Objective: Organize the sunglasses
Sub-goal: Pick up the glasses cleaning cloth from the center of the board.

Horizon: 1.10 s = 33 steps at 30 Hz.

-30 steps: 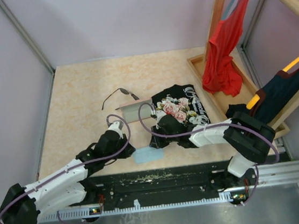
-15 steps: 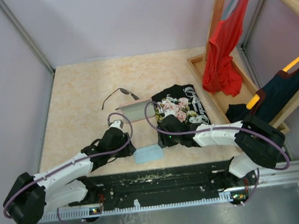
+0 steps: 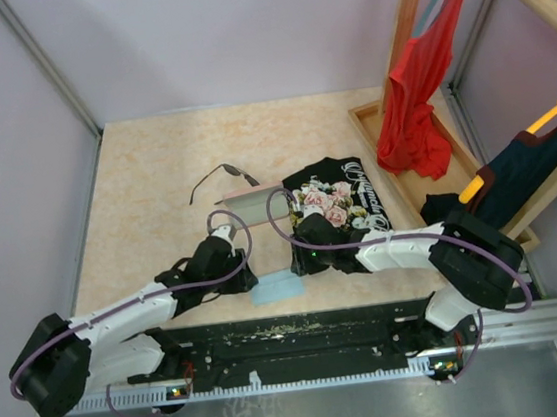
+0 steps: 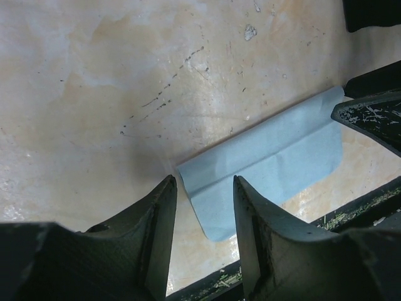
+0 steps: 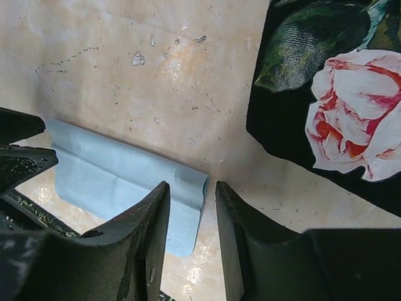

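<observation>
The sunglasses (image 3: 223,178) lie on the table at mid back, thin dark frame with arms spread, far from both grippers. A pale case (image 3: 251,207) stands just in front of them. A light-blue cloth (image 3: 276,289) lies flat near the front edge. My left gripper (image 3: 244,278) is open, and in the left wrist view (image 4: 203,182) it straddles the left end of the cloth (image 4: 269,163). My right gripper (image 3: 300,264) is open, and in the right wrist view (image 5: 192,186) the right edge of the cloth (image 5: 113,172) lies between its fingers.
A black floral shirt (image 3: 339,207) lies right of the case and shows in the right wrist view (image 5: 326,81). A wooden rack (image 3: 408,23) at the right holds a red garment (image 3: 412,103) and a dark one (image 3: 526,175). The table's front edge (image 3: 301,317) runs just below the cloth.
My left gripper has moved down at the cloth's left end. My right gripper has shifted slightly toward the cloth's right end. The sunglasses, case and cloth have not moved.
</observation>
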Available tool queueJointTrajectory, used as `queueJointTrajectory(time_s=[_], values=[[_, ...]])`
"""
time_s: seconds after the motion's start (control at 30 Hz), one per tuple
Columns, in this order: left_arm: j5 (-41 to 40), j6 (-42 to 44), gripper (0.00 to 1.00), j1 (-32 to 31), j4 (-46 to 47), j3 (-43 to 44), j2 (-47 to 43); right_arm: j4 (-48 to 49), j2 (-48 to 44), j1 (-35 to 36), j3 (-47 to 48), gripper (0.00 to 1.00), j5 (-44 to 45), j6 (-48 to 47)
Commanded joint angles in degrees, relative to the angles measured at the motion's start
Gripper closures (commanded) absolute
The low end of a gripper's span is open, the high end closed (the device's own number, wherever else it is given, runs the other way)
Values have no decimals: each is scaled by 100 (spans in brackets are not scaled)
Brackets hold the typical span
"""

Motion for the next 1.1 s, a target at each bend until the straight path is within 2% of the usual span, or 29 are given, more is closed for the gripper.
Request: queueJointTrajectory(time_s=[0.0,0.33,0.53,0.67,0.83,1.07], values=[[156,60,53,19,229,-94,53,93,138,22,196,65,-193,78],[117,94,70,20,319,-177,72,-21,174,22,207,76,-146,109],[59,104,81,20,386,-176,90,41,226,19,232,90,-128,101],[4,101,92,20,448,-159,74,245,193,20,202,100,-98,100],[-154,73,100,28,563,-136,-36,397,45,16,207,100,71,98],[-387,79,100,231,732,-29,-71,508,37,-168,410,100,283,-19]])
